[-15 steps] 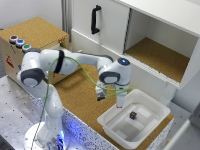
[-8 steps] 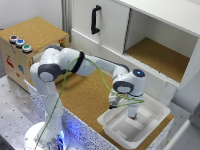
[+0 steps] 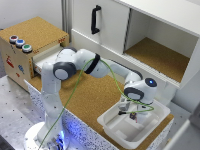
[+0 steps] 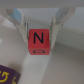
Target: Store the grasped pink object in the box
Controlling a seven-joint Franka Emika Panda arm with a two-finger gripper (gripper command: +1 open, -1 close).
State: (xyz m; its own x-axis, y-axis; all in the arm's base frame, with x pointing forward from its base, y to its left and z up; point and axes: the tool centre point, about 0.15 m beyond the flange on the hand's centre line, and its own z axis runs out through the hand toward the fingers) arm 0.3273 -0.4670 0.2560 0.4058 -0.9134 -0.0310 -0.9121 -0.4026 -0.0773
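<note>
1. Our gripper (image 4: 38, 31) is clamped on the small pinkish-red cube (image 4: 38, 41), held between both fingers over the white shallow plastic box (image 3: 156, 125).
2. To do this well, we would lower a little further, then part the fingers so the cube drops short, clear of the dark purple block (image 4: 8, 76) lying inside.
3. The cube's face reads "N"; the purple block carries a yellow mark we cannot read.
</note>
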